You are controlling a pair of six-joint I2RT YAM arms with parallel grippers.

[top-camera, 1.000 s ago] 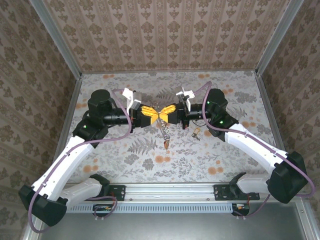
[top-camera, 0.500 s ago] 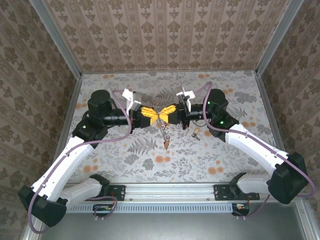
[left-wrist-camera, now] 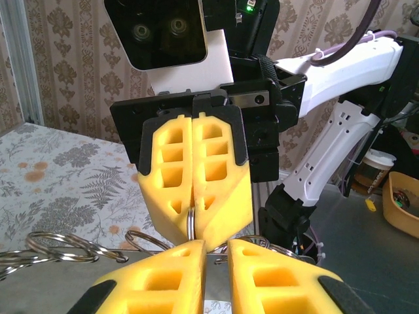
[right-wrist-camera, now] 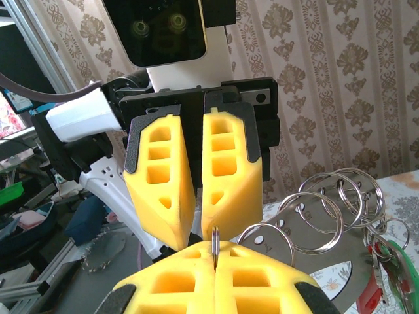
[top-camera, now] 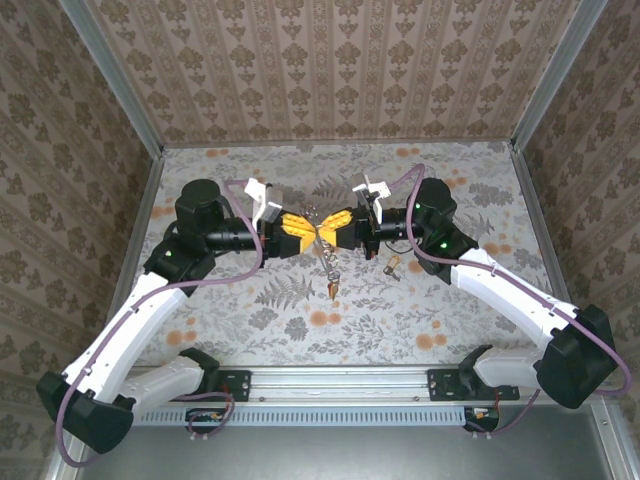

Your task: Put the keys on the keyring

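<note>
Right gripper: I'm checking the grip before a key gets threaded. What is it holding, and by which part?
The right gripper is shut on the keyring, pinching its thin rim edge-on between the jaws.

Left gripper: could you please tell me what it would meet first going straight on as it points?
The right gripper, facing it tip to tip and pinching the keyring; the gap looks slight, though depth is unclear.

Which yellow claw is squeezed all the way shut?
The right gripper: its two fingers press together, pinching a thin metal ring edge-on. The left gripper, facing it, shows a narrow gap between its fingers.
</note>
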